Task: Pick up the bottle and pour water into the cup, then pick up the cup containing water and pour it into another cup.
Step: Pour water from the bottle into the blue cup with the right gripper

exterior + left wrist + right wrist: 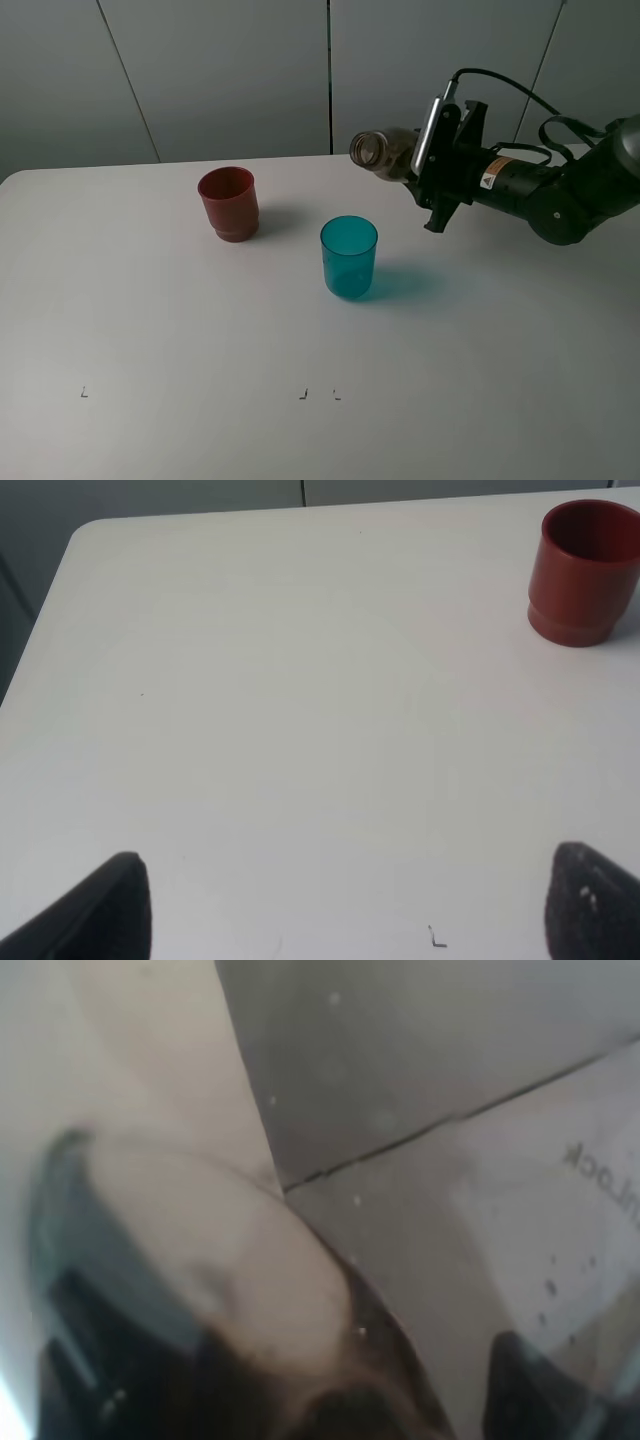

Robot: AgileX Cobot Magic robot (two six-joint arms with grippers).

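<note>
Above the far right of the table (pixel 150 330), the bottle (pixel 385 153) lies almost level in the air, smoky grey-brown and see-through, its round mouth pointing left. The right gripper (pixel 437 168) is clamped around its body. Below, nearer and to the left, the teal cup (pixel 349 258) stands upright. The red-brown cup (pixel 229 205) stands farther left, well apart, with wide white surface running to the near edge. The left gripper (pixel 345 905) is spread wide, holding nothing.
</note>
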